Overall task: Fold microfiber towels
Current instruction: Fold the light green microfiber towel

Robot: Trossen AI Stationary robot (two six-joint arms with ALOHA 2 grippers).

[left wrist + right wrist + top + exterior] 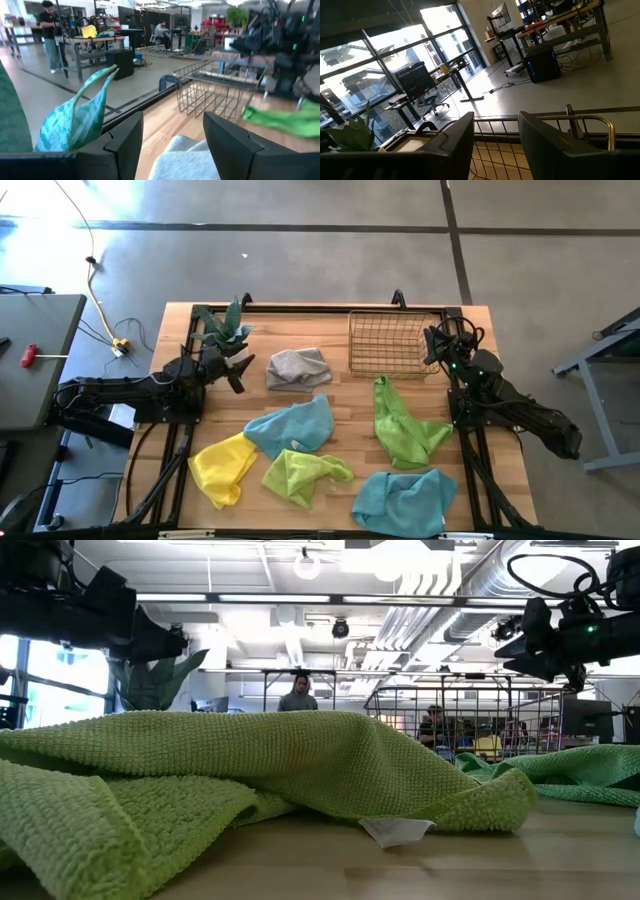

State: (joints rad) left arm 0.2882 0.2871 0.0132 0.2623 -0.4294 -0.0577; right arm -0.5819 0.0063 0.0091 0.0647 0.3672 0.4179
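Lime green towel (pixel 250 770) foremost; both grippers' fingers (pixel 122 145) apart, seemingly empty.

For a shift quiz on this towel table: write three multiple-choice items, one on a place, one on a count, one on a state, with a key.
1. Where does the grey towel lie?
A. in the wire basket
B. left of the wire basket, on the table
C. under the yellow towel

2. How many lime green towels are out?
A. one
B. two
C. four

3. How do the left gripper's jaws stand?
A. open, empty
B. shut on a blue towel
C. shut on the plant

Key: 1 B, the high view shows it beside the basket. 2 B, one at centre front, one farther right. 3 A, the left wrist view shows a clear gap.
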